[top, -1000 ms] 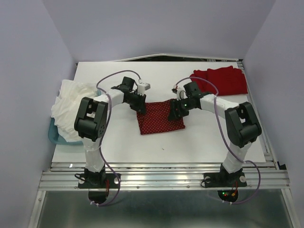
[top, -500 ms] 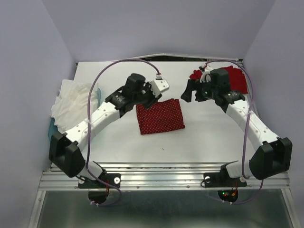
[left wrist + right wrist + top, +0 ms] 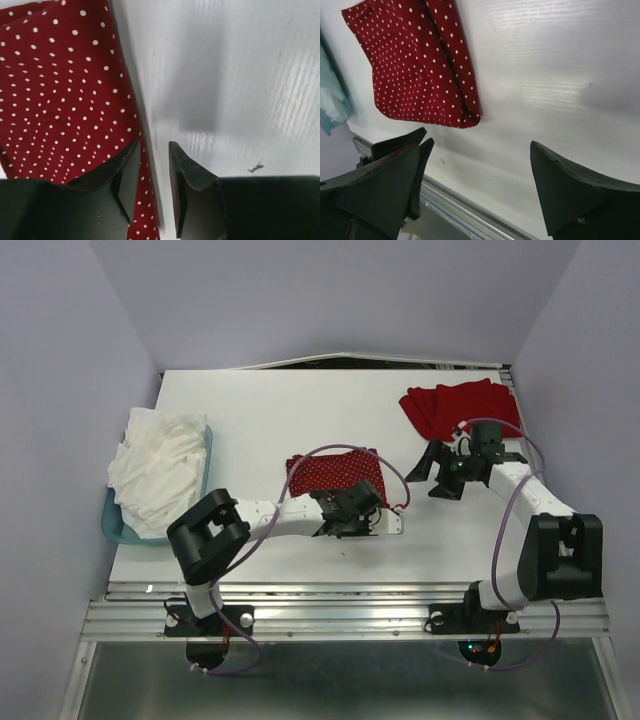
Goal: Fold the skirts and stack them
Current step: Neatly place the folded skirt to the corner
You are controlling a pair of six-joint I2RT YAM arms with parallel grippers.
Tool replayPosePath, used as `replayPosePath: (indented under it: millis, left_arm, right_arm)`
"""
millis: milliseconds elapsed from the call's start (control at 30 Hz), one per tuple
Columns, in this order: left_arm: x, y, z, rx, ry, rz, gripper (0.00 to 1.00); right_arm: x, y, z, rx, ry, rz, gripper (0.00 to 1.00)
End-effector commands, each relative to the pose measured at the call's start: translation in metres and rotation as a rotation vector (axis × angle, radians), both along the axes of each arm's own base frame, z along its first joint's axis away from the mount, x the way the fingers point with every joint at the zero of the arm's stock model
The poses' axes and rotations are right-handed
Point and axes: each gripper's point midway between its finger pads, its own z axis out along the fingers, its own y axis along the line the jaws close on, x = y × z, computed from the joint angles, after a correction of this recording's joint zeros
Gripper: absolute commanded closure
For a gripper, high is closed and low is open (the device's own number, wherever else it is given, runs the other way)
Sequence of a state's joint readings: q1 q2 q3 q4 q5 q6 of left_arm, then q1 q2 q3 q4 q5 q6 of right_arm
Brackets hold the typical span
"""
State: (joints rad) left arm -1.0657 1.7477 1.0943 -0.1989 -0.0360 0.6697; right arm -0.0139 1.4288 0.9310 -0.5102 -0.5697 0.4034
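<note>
The dark red polka-dot skirt (image 3: 335, 472) lies folded in the middle of the table. The plain red skirt (image 3: 462, 408) rests at the back right. My left gripper (image 3: 368, 502) sits low at the dotted skirt's (image 3: 60, 90) near right edge. In the left wrist view it (image 3: 153, 145) is open a little, with the cloth's edge lying under the gap and nothing pinched. My right gripper (image 3: 433, 476) hovers over bare table to the right of that skirt (image 3: 415, 65). It (image 3: 479, 140) is wide open and holds nothing.
A teal basket (image 3: 108, 525) heaped with white cloth (image 3: 155, 465) stands at the left edge. Metal rails (image 3: 340, 612) run along the table's front edge. Purple walls close in both sides and the back.
Both grippers have opened and left the dotted skirt's top. The left arm has swung down low along the front of the skirt. The right gripper has moved right, off the cloth.
</note>
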Motion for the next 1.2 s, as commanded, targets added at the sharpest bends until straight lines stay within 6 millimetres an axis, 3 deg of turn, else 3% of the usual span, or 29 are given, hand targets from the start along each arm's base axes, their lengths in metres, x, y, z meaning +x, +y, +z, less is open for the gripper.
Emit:
replayPosePath:
  millis: [0,200,300,333,467,800,1033,1167]
  left_arm:
    - [0.023,-0.026,0.021,-0.084,-0.073,0.048,0.6]
    - [0.027,-0.027,-0.008,-0.037,-0.069,0.049,0.62]
    - [0.031,-0.027,-0.014,-0.036,-0.078,0.064,0.78]
    - [0.034,-0.028,-0.012,-0.051,-0.076,0.071,0.86]
    - [0.043,-0.032,0.003,-0.116,-0.044,0.096,1.0]
    - [0.042,-0.032,0.032,-0.233,0.115,0.067,1.0]
    - [0.038,-0.032,0.041,-0.262,0.158,0.04,1.0]
    - [0.049,-0.029,0.049,-0.292,0.191,0.069,1.0]
  right_arm:
    - [-0.005,0.015,0.008,0.092,-0.028,0.026,0.05]
    - [-0.009,0.019,-0.014,0.119,0.018,0.05,0.07]
    - [-0.01,0.021,-0.028,0.13,0.058,0.068,0.08]
    - [-0.01,0.021,-0.031,0.135,0.067,0.072,0.09]
    - [-0.01,0.03,-0.04,0.16,0.09,0.085,0.09]
    - [-0.005,0.077,-0.058,0.174,0.096,0.19,0.04]
    - [0.009,0.089,-0.075,0.203,0.11,0.164,0.0]
    - [0.016,0.097,-0.083,0.236,0.108,0.147,0.0]
